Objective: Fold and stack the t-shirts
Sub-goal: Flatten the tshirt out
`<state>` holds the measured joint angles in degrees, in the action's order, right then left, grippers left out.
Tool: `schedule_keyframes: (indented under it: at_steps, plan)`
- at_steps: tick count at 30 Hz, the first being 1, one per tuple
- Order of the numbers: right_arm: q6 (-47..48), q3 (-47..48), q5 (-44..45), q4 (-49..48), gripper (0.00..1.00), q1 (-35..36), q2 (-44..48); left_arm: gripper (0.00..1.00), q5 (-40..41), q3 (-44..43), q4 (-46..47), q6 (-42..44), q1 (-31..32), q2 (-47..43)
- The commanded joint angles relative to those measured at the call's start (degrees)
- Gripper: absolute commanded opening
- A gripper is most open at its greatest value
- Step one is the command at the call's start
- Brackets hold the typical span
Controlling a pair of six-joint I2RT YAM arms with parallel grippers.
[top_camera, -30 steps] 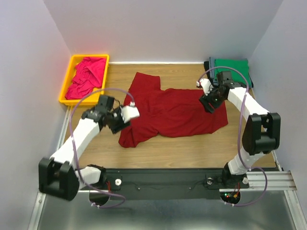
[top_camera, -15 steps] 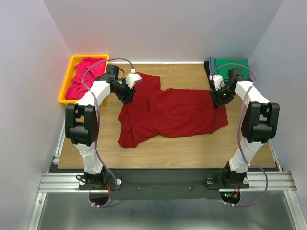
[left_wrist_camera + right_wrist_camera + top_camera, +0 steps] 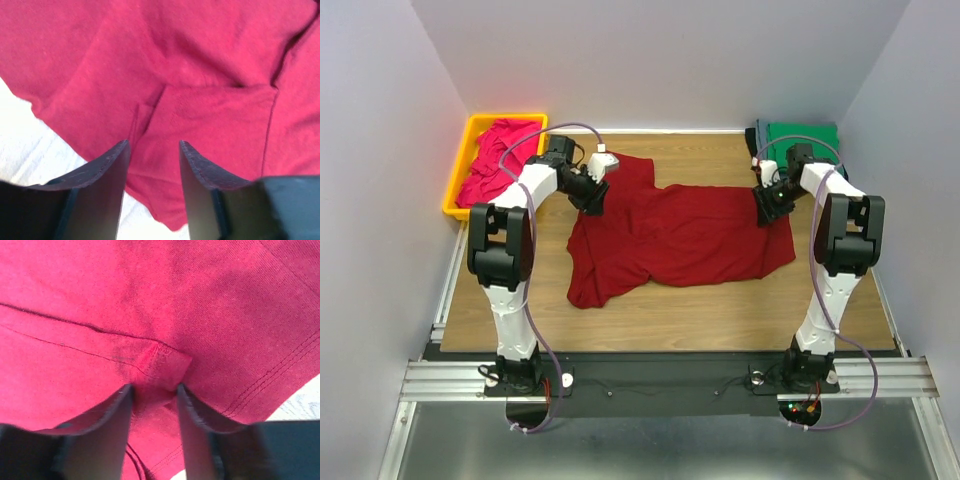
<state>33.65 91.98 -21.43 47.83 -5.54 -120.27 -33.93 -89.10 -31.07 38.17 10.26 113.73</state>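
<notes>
A large dark red t-shirt [image 3: 675, 235] lies spread flat across the middle of the table. My left gripper [image 3: 592, 198] is down at its back left edge, near a sleeve. In the left wrist view the left gripper [image 3: 152, 150] is open, with red cloth [image 3: 200, 90] under and between the jaws and its edge over pale table. My right gripper [image 3: 767, 206] is down at the shirt's back right corner. In the right wrist view the right gripper [image 3: 154, 390] is open, with a small raised fold of the red cloth [image 3: 165, 362] between the fingertips.
A yellow bin [image 3: 460, 160] at the back left holds a crumpled magenta-pink t-shirt [image 3: 498, 160]. A folded green t-shirt [image 3: 805, 140] lies on a darker one [image 3: 757, 135] at the back right corner. Walls close in the left, back and right sides.
My left arm has swung from the shirt's front left up to its back left edge. My right gripper has shifted a little right and back along the shirt's top edge.
</notes>
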Motion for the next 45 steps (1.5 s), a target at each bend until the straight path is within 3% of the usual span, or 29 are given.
schedule_keyframes:
  at_steps: [1,8,12,16,18,20,21,22,24,27,28,29,32,39,45]
  plan:
    - [-0.78,1.71,-2.21,1.65,0.41,0.0,0.47,0.53,-2.54,-3.8,-1.27,-0.56,-0.24,1.84]
    - [-0.34,2.06,-2.91,3.14,0.21,0.09,0.47,0.53,-4.65,-6.17,-2.85,-1.0,-0.15,5.88]
    - [-0.16,2.85,-3.09,4.02,0.01,0.09,0.65,0.53,-5.7,-7.14,-3.91,-0.29,0.37,7.38]
    - [-0.07,3.9,-3.0,4.64,0.01,-0.17,1.26,0.5,-5.62,-7.67,-4.88,0.06,0.46,9.13]
    - [-0.16,4.69,-2.65,5.16,0.01,-0.17,1.61,0.42,-5.79,-7.93,-5.75,0.23,0.55,9.4]
    - [-0.34,5.22,-2.13,5.78,0.07,-0.26,1.88,0.27,-6.49,-8.02,-7.24,1.72,0.55,8.53]
    - [-0.25,5.66,-2.04,6.04,0.1,-0.52,2.05,0.22,-7.02,-7.76,-7.51,2.16,0.55,7.91]
    - [-0.25,5.84,-1.95,6.3,0.22,-0.52,2.05,0.19,-7.11,-7.49,-7.43,2.43,0.55,7.21]
    - [-0.25,6.01,-1.51,6.74,0.28,-0.7,2.49,0.12,-7.29,-6.88,-7.34,2.61,0.55,5.81]
    - [-0.07,6.45,-0.9,7.27,0.29,-0.87,2.58,0.05,-7.73,-7.4,-8.65,3.22,0.55,5.36]
    - [-0.16,6.63,-0.63,7.45,0.41,-0.88,2.58,0.05,-7.73,-7.32,-8.92,3.4,0.55,5.27]
    - [-0.25,6.72,-0.28,7.45,0.47,-0.88,2.58,0.05,-7.73,-7.32,-9.09,3.57,0.55,5.1]
    - [-0.69,7.94,0.6,7.45,0.48,-1.23,2.58,0.04,-7.29,-6.88,-8.92,3.92,0.55,4.31]
    - [-1.57,10.14,-0.8,7.62,0.32,-1.31,2.67,0.0,-7.03,-6.88,-9.36,4.19,0.64,3.69]
    - [-2.27,10.67,-0.98,8.33,0.41,-1.31,0.21,0.01,-7.2,-7.4,-9.97,4.37,0.64,4.04]
